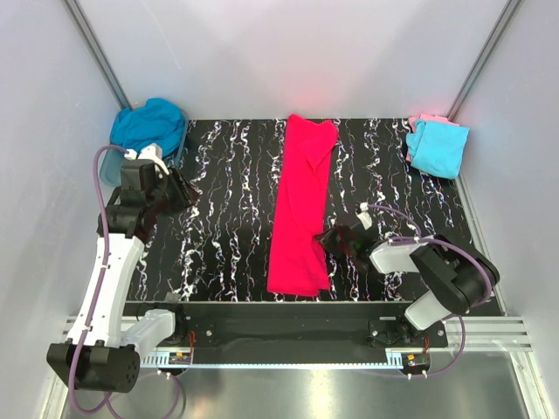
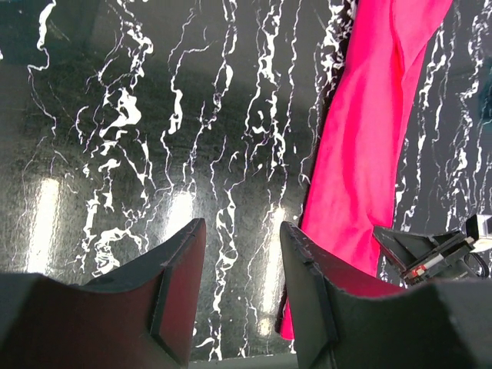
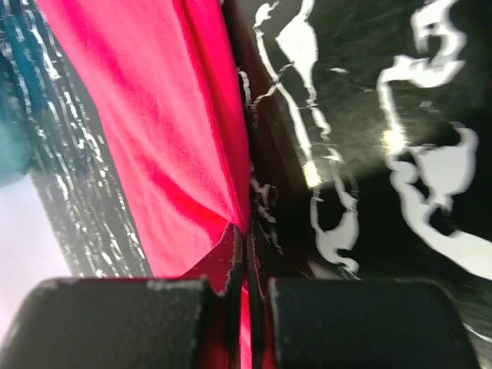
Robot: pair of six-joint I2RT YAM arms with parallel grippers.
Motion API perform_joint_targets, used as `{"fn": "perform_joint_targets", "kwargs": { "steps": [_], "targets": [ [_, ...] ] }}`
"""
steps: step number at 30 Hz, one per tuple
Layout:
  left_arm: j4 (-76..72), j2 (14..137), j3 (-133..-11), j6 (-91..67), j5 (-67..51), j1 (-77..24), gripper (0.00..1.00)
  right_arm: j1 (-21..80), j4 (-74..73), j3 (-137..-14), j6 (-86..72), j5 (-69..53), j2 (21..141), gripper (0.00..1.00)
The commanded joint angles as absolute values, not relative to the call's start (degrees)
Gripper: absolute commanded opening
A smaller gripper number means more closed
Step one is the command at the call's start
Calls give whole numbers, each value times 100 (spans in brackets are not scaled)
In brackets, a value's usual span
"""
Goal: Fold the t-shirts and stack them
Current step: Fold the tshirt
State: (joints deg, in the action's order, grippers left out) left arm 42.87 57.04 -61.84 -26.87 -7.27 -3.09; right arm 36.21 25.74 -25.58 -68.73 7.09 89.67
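The bright pink-red t-shirt [image 1: 299, 206] lies folded into a long narrow strip down the middle of the black marbled table; it also shows in the left wrist view [image 2: 377, 154] and in the right wrist view [image 3: 161, 123]. My right gripper [image 1: 333, 239] is shut on the strip's right edge near its lower part [image 3: 246, 231]. My left gripper [image 1: 186, 189] is open and empty above bare table at the left [image 2: 242, 231], apart from the shirt. A teal-blue t-shirt [image 1: 150, 125] is heaped at the back left. A light cyan t-shirt [image 1: 437, 147] lies folded on a pale pink one [image 1: 425, 120] at the back right.
A clear bluish plastic tub [image 1: 111, 162] holds the teal-blue shirt at the back left corner. White walls close in the table on three sides. A metal rail [image 1: 288, 336] runs along the near edge by the arm bases.
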Motion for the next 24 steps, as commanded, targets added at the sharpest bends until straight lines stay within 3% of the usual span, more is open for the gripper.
{"fn": "perform_joint_targets", "kwargs": {
  "steps": [1,11,18,19,20,22,24],
  "targets": [
    [4175,5616,-6442,-2725,-800,-281,48,3498,1521,-2540,-6460,993,8737,0],
    [4079,5458,-6039,-2839,-966,-290,47,2769,1564,-2689,-6030,695,9087,0],
    [3156,5124,-4721,-3366,-1432,-413,47,2698,1809,-2918,-5968,273,9413,1],
    [2990,5124,-4633,-3392,-1433,-413,47,2698,1828,-2918,-5959,255,9448,4],
    [2927,5115,-4484,-3419,-1441,-413,47,2698,1828,-2918,-5915,229,9457,17],
    [2805,5133,-4404,-3445,-1433,-422,47,2698,1907,-2866,-5854,202,9422,30],
    [2751,5159,-4359,-3437,-1415,-431,47,2698,1942,-2813,-5836,211,9378,49]
  ]
}}
